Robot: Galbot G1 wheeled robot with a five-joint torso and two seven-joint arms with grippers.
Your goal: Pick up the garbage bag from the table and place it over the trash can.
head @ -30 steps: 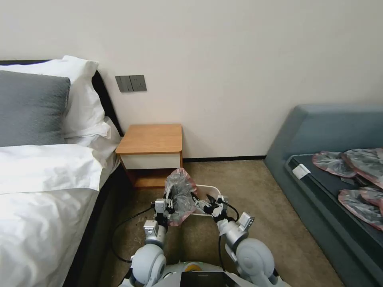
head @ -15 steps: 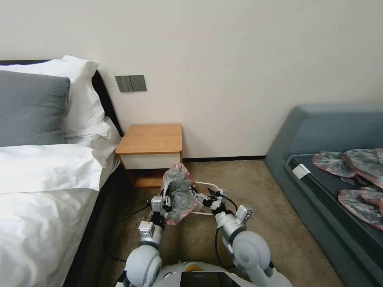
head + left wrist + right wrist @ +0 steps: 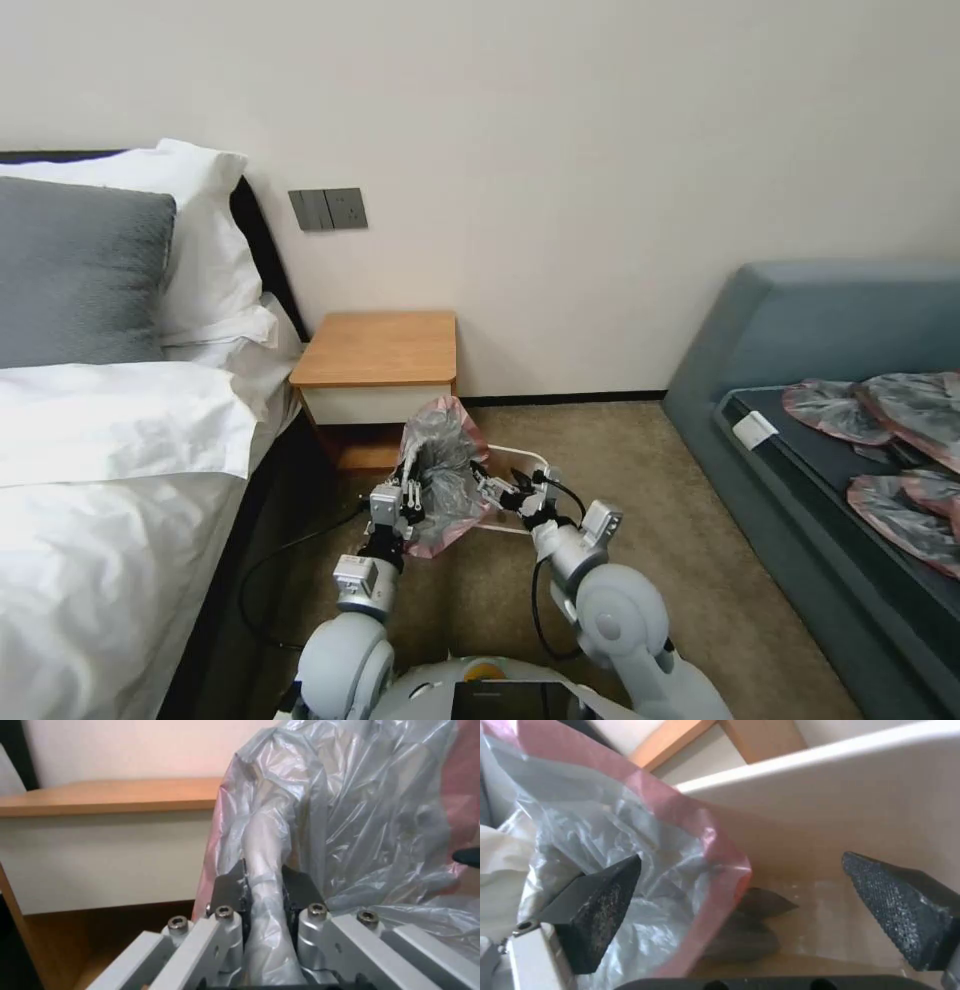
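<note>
The garbage bag [image 3: 440, 470] is off the desk [image 3: 378, 348] and is hanging over the near-left part of the trash can [image 3: 520, 500], which is standing on the carpet at about 5 o'clock from the desk. In the head view the bag is sitting at roughly 6 o'clock below the desk's front edge, bunched into a tall crumpled hump with its pinkish-red rim showing along the top and lower edge.

The left gripper [image 3: 263, 890] is clamping a gathered fold of the grey plastic between its dark pads, jaws drawn in tight on the film; in the head view the left gripper [image 3: 392, 505] is sitting at the bag's 8 o'clock. The right gripper [image 3: 750, 907] is reaching into the mouth of the can with its jaws spread wide apart, one finger [image 3: 600, 907] lying against the bag's inner plastic and the other hanging free over the cream interior; nothing is being pinched between them. In the head view it is at the bag's 3 o'clock [image 3: 500, 490].

Judging progress: the pick-up is done and the bag is at the bin, but the lining is only partly begun. The red rim is crossing the can's opening rather than wrapping its lip, and the far and right-hand rim of the can is showing bare. What is left, as I read it, is spreading the bag's mouth open and stretching it over all sides of the rim.
</note>
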